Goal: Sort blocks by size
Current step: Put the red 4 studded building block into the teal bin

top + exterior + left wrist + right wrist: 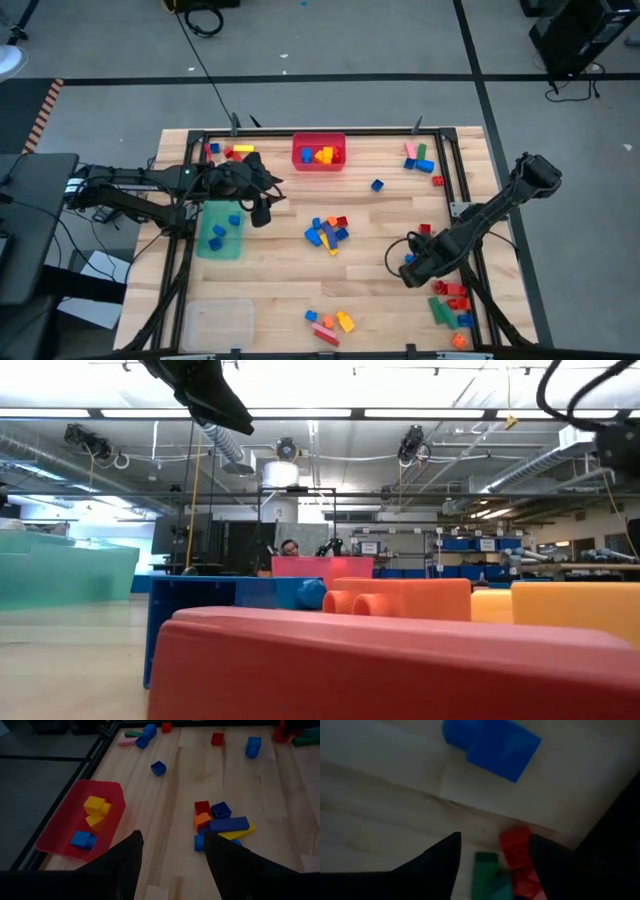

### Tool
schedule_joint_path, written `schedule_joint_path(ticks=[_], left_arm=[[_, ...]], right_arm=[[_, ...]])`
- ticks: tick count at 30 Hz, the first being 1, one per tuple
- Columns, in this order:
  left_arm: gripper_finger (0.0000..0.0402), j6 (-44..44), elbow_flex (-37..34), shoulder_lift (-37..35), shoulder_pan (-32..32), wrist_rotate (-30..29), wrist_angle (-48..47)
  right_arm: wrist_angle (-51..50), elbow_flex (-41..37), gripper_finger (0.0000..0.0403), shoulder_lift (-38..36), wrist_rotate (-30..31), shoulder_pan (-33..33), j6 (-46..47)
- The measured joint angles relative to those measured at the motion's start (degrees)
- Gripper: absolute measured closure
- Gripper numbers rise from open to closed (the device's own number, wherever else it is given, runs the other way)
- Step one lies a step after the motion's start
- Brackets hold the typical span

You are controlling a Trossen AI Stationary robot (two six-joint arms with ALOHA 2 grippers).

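The blocks lie in groups on the wooden table: a middle pile (327, 232), a near group (330, 322), a far-right group (420, 158) and a right-front group (450, 300). My right gripper (410, 272) points down over the right-front area, open. In its wrist view a red block (517, 852) and a green block (485, 870) lie on the table below the gap between its fingers (495, 845), and a blue block (492, 742) lies farther off. My left gripper (262, 210) hangs open and empty above the table, facing the middle pile (220, 822).
A red bin (318, 152) at the far middle holds yellow, blue and orange blocks. A green bin (220, 230) with blue blocks stands at the left, below my left arm. A clear bin (217, 322) stands at the near left. A single blue block (377, 185) lies alone.
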Motion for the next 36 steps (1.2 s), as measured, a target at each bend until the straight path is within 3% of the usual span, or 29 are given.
schedule_joint_path(ticks=[5,10,20,26,33,36], left_arm=[[0.0183,-0.03,0.0,0.0,0.0,0.02,0.0],[0.0183,-0.07,-0.02,0.0,0.0,0.02,-0.01],[0.0183,-0.76,-0.02,0.0,0.0,0.04,0.02],[0.0183,-0.81,-0.02,0.0,0.0,0.04,0.02],[0.0183,-0.79,-0.02,0.0,0.0,0.03,0.03],[0.0183,-0.8,-0.02,0.0,0.0,0.02,0.12]], right_arm=[[4.64,-4.7,0.0125,0.0,-5.27,0.0,-4.76],[7.85,-8.65,0.0125,0.0,-10.49,0.0,-6.41],[15.64,-13.76,0.0138,0.0,-14.03,0.0,-8.56],[16.14,-14.98,0.0176,0.0,-15.0,0.0,-10.68],[16.52,-15.07,0.0255,-0.05,-15.0,0.0,-12.11],[16.5,-15.07,0.0257,-0.07,-14.55,0.0,-12.09]])
